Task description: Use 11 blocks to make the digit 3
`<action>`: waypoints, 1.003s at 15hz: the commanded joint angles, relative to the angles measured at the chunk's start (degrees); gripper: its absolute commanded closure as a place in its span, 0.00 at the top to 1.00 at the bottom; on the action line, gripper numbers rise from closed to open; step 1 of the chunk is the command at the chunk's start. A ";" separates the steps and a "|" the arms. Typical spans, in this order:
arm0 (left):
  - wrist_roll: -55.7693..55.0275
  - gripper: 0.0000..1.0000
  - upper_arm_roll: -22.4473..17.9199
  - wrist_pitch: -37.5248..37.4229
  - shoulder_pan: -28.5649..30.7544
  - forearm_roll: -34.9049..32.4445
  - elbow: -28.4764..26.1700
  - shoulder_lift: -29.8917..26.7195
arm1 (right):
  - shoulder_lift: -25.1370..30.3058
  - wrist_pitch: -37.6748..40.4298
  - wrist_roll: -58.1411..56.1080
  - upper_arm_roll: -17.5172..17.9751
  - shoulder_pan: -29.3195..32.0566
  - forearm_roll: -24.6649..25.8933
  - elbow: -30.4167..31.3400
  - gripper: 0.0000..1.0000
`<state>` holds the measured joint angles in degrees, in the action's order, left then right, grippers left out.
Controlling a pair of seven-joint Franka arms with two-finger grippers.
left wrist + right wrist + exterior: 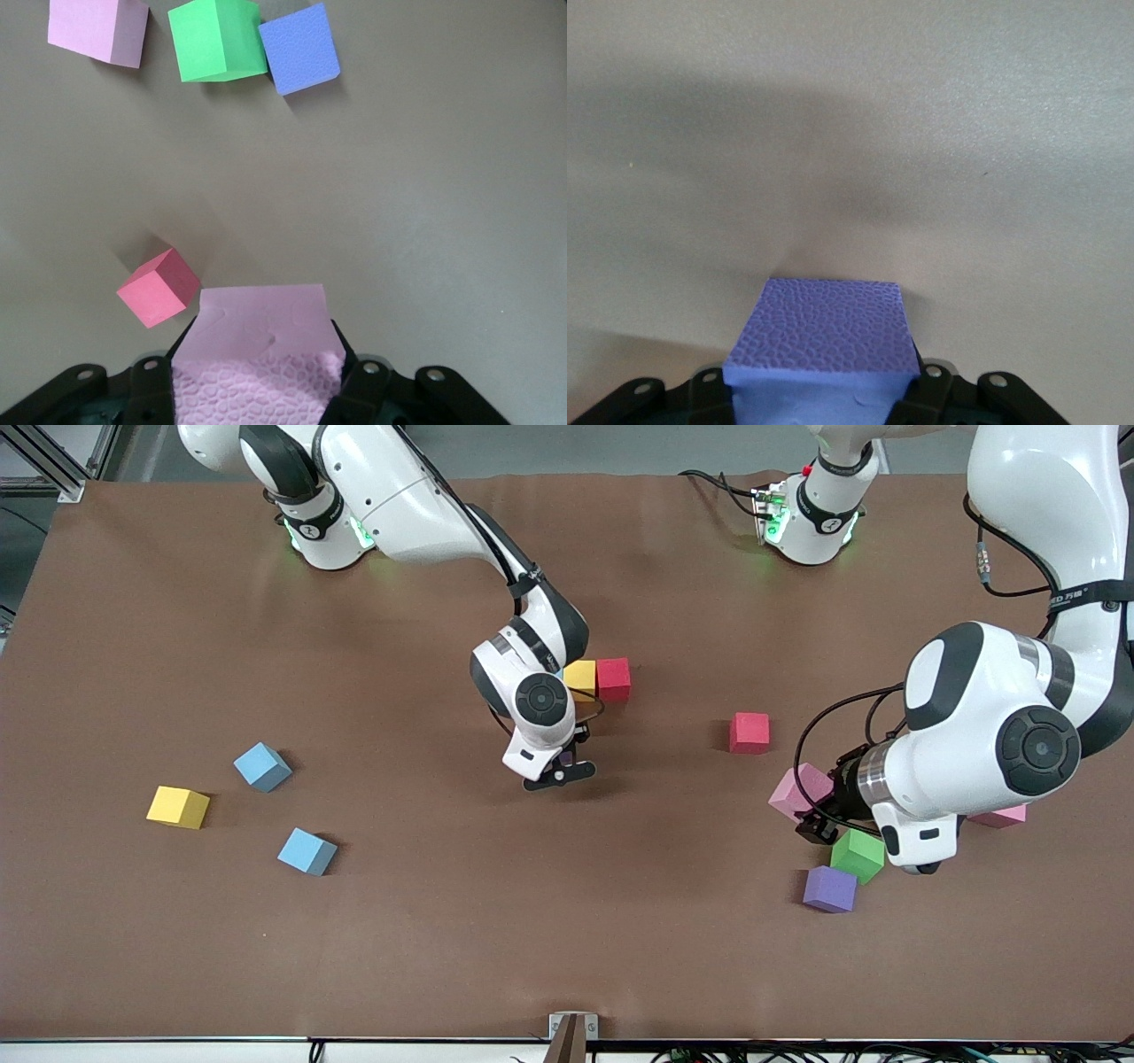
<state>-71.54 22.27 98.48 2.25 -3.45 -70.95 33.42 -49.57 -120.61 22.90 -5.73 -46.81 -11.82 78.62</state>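
Brown table [443, 957], scattered blocks [306, 851]

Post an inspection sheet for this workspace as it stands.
Surface: brown table cover, faint creases, no spills.
Job's things: orange-yellow block touches red block mid-table. Loose: blue block, second blue block and yellow block toward the right arm's end; loose red block, green block, loose purple block and second pink block toward the left arm's end.
Clutter: nothing seen.
Grippers: right gripper shut on held purple block, over mid-table; left gripper shut on held pink block.
Cables: black loop at left wrist.
Surroundings: metal frame; bracket at near edge.
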 commanded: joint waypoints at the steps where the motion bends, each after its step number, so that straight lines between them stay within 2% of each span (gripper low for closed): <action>1: 0.96 0.00 -0.21 1.01 0.04 0.29 -0.51 -0.20 | 0.35 0.38 0.57 0.54 0.76 -0.22 4.18 0.26; 12: 1.93 0.00 -0.13 1.01 -0.23 0.29 -0.68 -0.37 | 0.35 0.47 0.66 0.28 1.11 -0.22 4.18 0.26; 15: 5.25 0.00 0.22 0.92 0.39 0.20 -0.86 -0.81 | 0.26 0.47 0.75 0.28 1.28 -0.22 4.18 0.26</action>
<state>-69.26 22.31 98.96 2.10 -3.45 -71.09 33.51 -49.52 -120.10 23.14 -5.72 -46.50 -12.21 78.67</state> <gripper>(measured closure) 0.441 0.401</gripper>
